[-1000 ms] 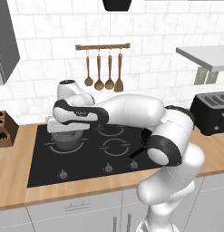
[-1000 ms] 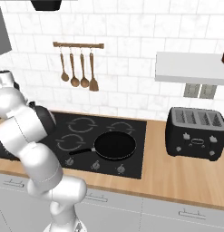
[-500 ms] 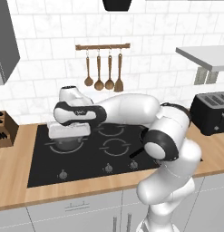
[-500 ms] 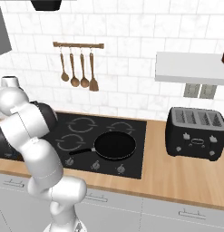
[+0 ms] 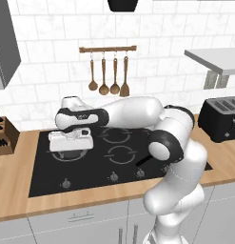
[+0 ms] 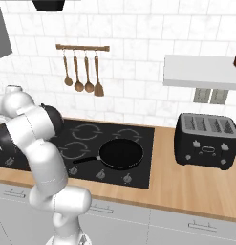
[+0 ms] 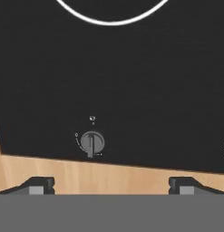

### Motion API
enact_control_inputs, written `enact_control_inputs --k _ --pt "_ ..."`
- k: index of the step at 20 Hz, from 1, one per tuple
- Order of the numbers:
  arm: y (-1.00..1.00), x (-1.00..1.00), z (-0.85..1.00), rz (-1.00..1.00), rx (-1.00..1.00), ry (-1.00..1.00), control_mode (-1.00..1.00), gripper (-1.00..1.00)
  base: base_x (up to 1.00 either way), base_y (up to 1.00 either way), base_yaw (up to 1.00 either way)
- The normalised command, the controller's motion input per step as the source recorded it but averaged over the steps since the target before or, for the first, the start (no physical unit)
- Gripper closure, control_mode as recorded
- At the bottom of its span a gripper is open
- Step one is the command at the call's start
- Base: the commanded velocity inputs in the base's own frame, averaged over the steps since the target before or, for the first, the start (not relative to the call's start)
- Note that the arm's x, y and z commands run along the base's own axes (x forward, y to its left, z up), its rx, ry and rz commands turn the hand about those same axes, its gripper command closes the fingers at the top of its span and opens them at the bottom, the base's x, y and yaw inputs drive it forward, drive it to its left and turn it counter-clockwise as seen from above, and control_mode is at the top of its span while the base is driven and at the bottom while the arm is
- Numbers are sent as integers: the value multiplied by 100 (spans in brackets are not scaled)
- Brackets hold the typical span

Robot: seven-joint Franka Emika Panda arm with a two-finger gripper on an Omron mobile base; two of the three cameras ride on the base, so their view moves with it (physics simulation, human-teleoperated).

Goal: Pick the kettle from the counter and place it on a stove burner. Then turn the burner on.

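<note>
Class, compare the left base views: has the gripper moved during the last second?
Yes. The gripper has sunk lower, toward the front edge of the black hob, jaws open.

No readable text, brand or number anywhere.

The only signs are printed marks on the black glass hob (image 7: 131,81): a small grey knob (image 7: 91,143) carries a straight pointer line, with a thin arc and two tiny dot-like marks beside and above it, too small to read as symbols. A white ring outline (image 7: 111,18) curves at the top edge of the hand view, and grey ring outlines (image 5: 120,155) with short dashes show in the left base view.
</note>
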Motion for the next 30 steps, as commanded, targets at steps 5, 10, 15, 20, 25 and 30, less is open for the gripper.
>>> enact_control_inputs --k 5,10,15,20,25,30 --pt "29 1 7 0 -20 19 -100 -100 0 0 0" --pt "3 -2 -8 0 -4 -10 -100 -100 0 0 0" --pt "0 0 -39 0 1 -16 -100 -100 0 0 0" --pt "4 -8 -31 0 1 -5 -100 -100 0 0 0" --pt "5 -20 -36 0 1 -1 -100 -100 0 0 0" --pt "0 -38 -34 0 0 -1 -100 -100 0 0 0"
